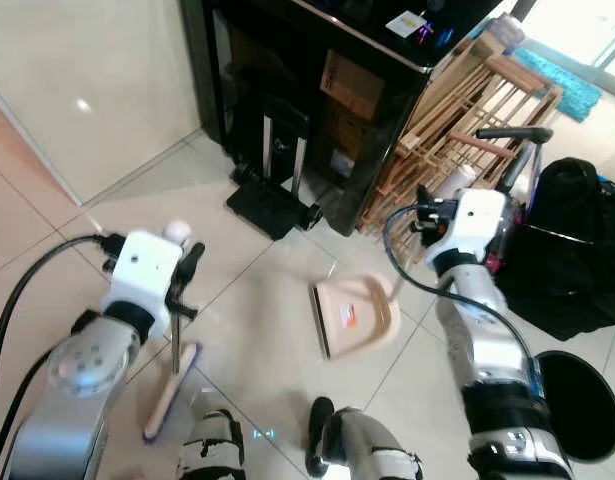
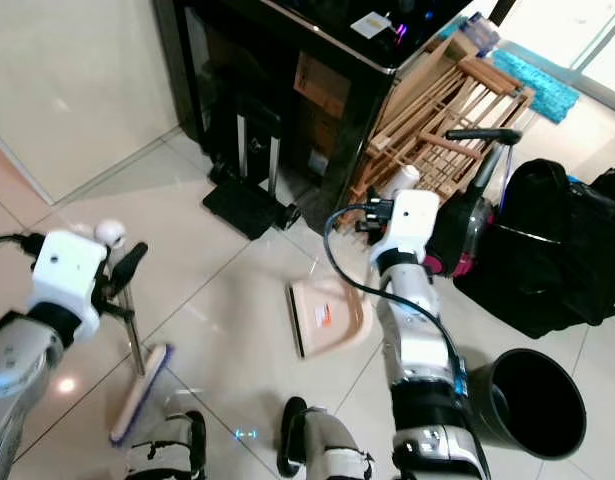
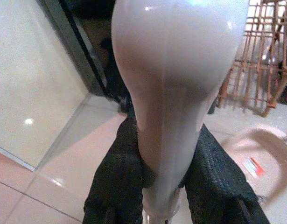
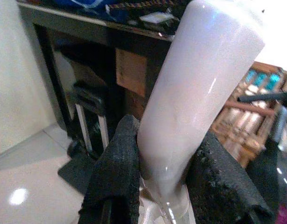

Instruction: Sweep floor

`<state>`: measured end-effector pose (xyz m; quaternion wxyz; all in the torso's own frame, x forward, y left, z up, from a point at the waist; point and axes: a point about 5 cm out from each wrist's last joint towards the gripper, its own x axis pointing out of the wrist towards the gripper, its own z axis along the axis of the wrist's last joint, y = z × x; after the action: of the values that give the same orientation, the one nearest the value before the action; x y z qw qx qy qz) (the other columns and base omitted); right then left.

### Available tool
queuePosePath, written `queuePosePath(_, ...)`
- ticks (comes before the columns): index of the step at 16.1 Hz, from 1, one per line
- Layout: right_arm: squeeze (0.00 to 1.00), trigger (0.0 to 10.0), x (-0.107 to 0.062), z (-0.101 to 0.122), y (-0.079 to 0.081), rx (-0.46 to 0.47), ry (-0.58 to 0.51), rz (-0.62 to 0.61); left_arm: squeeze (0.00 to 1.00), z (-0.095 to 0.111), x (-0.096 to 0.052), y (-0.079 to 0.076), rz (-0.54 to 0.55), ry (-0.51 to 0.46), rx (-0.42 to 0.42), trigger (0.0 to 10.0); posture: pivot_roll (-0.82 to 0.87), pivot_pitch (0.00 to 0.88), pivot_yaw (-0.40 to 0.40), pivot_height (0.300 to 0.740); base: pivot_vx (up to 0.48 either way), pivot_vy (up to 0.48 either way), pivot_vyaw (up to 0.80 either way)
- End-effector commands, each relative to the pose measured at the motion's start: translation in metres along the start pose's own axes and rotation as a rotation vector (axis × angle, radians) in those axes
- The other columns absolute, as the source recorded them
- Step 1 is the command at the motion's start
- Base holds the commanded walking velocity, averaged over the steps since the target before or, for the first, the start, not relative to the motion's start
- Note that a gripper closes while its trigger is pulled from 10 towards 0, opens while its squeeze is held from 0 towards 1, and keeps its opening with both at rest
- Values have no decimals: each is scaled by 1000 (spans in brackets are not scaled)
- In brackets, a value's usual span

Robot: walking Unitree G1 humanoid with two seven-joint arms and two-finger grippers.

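Broom [image 1: 173,385] and dustpan [image 1: 355,316] are set up as a pair: the brush head rests on the tiled floor [image 1: 257,290] to one side, and the pan lies on the tiles with its mouth turned toward the brush, so dirt can be pushed straight in. This looks like the working stance for sweeping, with nothing visibly gathered in the pan yet.

Left fingers [image 3: 120,186] are clenched on the broom's pale handle just under its rounded knob, which stands up above them; gripping that high probably gives the brush a long reach. Right fingers [image 4: 117,182] clamp the dustpan's tall pale handle [image 4: 199,98], most of its length rising past them toward the black cabinet [image 1: 317,70] beyond.

Left arm is bent low and close to the body, wrist tipped so the stick runs down and slightly inward. Right arm stretches forward, forearm nearly upright, near the folded wooden rack [image 1: 467,120], with the black bin [image 2: 532,400] beside it.
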<state>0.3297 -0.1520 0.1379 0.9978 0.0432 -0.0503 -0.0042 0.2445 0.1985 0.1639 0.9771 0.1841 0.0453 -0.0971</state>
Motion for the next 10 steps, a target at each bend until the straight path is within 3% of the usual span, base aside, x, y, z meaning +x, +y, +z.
queuePosePath(1, 0, 10000, -3, 4, -3, 5, 30, -28, 0, 6, 1, 3, 23, -24, 33, 10000, 185, 157, -113, 740, 0, 0, 0)
queuePosePath(3, 0, 10000, -11, 12, -9, 54, 43, -89, 0, 24, 11, 15, 75, -105, 113, 10000, 177, 145, -109, 740, 0, 0, -800)
queuePosePath(5, 0, 10000, -16, 20, -14, 85, 28, -126, 0, 33, 18, 16, 105, -141, 35, 10000, 173, 138, -105, 740, 0, 0, -800)
queuePosePath(10, 0, 10000, -29, 34, -22, 97, -30, -181, 0, 23, 32, -20, 20, -135, -56, 10000, 130, 128, -81, 740, 0, 0, -800)
